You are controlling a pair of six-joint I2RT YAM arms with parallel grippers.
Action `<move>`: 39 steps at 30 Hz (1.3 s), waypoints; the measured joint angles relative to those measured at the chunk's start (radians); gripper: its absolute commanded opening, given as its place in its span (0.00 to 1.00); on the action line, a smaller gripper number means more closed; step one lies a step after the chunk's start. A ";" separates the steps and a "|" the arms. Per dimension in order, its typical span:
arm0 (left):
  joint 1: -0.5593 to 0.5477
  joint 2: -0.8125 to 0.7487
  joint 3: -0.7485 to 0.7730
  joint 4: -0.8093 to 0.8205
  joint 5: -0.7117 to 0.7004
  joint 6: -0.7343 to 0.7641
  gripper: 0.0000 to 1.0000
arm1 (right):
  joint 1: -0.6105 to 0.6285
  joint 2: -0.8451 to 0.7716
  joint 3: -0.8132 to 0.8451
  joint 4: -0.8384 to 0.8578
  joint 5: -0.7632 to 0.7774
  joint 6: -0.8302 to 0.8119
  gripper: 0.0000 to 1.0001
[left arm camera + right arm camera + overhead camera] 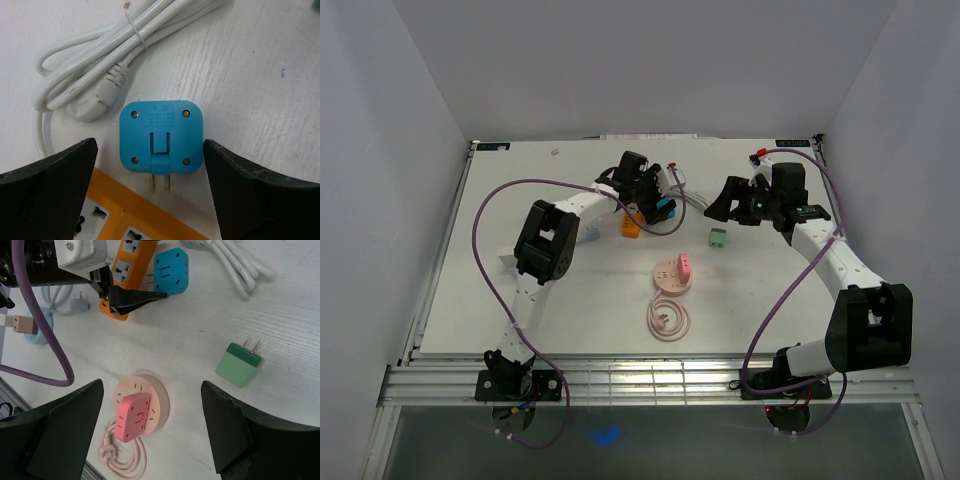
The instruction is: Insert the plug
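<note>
A blue plug [161, 142] lies flat on the table with its two prongs pointing toward an orange power strip [125, 215]. My left gripper [150, 146] is open, with one finger on each side of the blue plug and small gaps between. In the top view the left gripper [655, 200] is at the back centre, next to the orange strip [631, 224]. My right gripper [152, 387] is open and empty above the table. Below it are a green plug [239, 366] and a pink round socket [161, 407] with a pink plug [132, 416] in it.
A bundled white cable [100, 65] lies just beyond the blue plug. A coiled pink cable [668, 318] lies in front of the pink socket [672, 274]. The green plug [719, 237] lies loose between the arms. White walls close in the table at the back and sides.
</note>
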 measured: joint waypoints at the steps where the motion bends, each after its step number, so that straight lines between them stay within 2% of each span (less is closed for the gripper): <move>1: 0.000 0.005 0.007 0.000 -0.003 0.000 0.98 | 0.000 0.000 0.000 0.001 -0.002 0.000 0.83; 10: 0.002 0.068 0.085 -0.026 0.025 -0.004 0.95 | -0.004 0.000 0.000 0.005 -0.010 0.000 0.82; 15: 0.003 0.064 0.071 -0.029 0.069 0.016 0.83 | -0.008 0.000 0.000 0.005 -0.010 0.001 0.80; 21: 0.004 0.001 -0.038 -0.021 0.145 0.055 0.66 | -0.026 0.006 0.000 0.008 -0.028 0.013 0.79; 24: 0.004 -0.031 -0.087 -0.030 0.177 0.067 0.63 | -0.032 0.017 0.000 0.018 -0.043 0.023 0.79; 26: 0.002 -0.048 -0.116 -0.030 0.193 0.075 0.56 | -0.033 0.021 0.000 0.022 -0.052 0.026 0.78; 31: 0.000 -0.084 -0.164 -0.049 0.231 0.084 0.48 | -0.033 0.029 0.000 0.029 -0.078 0.029 0.77; 33: 0.000 -0.098 -0.187 -0.049 0.243 0.086 0.41 | -0.032 0.050 0.001 0.031 -0.100 0.029 0.77; 39: -0.011 -0.141 -0.241 -0.037 0.255 0.089 0.36 | -0.031 0.136 0.001 0.031 -0.151 0.033 0.78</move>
